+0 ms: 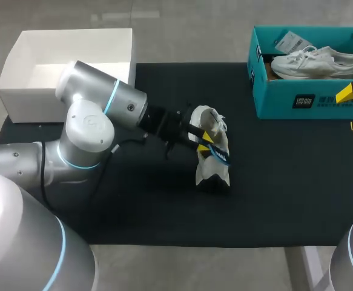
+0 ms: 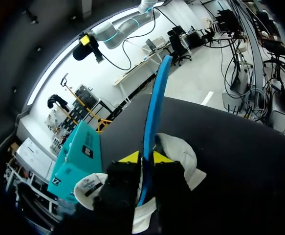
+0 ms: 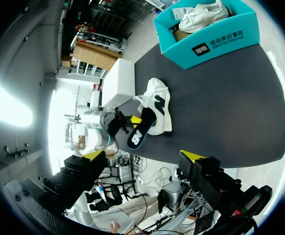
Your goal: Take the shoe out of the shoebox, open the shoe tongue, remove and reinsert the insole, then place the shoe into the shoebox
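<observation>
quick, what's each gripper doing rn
left gripper: shut on the insole
right gripper: open, holding nothing

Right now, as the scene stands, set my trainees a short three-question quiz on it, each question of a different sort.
1. True or false: the left gripper is shut on the blue insole.
2. The white shoe at that gripper rests: A on the black mat; B inside a box; C on the floor.
3. What lies in the teal shoebox?
Key: 1 true; 2 A; 3 a second shoe.
</observation>
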`<state>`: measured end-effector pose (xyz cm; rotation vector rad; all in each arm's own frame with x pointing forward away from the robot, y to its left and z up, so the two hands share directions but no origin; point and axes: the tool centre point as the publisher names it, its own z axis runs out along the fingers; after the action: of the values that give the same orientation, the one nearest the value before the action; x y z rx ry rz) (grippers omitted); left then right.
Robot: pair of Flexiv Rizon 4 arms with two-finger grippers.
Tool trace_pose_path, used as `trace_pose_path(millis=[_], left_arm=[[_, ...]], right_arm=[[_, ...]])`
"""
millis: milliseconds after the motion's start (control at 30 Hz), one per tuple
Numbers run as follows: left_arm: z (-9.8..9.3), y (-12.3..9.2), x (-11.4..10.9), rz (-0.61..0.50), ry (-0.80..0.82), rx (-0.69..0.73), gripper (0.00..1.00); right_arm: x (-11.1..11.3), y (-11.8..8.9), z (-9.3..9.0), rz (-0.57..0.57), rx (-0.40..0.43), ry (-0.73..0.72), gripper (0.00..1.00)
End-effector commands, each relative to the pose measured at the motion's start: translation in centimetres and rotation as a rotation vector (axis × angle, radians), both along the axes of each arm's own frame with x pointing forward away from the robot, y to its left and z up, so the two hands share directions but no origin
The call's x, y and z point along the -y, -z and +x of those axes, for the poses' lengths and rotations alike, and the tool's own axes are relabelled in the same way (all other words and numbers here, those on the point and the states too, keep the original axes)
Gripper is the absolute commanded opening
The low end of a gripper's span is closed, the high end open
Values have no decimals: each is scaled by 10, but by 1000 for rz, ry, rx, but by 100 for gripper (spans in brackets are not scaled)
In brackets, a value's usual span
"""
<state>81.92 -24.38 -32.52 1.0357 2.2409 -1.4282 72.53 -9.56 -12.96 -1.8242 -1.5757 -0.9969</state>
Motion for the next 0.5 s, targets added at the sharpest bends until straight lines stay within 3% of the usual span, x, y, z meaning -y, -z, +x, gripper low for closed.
trace_pose_path(millis=[33, 500], left_arm=[[6, 6, 6, 16, 6, -3, 0], [33, 29, 5, 98, -62, -15, 0]], right_arm=[[0, 0, -1, -3, -1, 2, 100], [0, 0, -1, -3, -1, 2, 100]])
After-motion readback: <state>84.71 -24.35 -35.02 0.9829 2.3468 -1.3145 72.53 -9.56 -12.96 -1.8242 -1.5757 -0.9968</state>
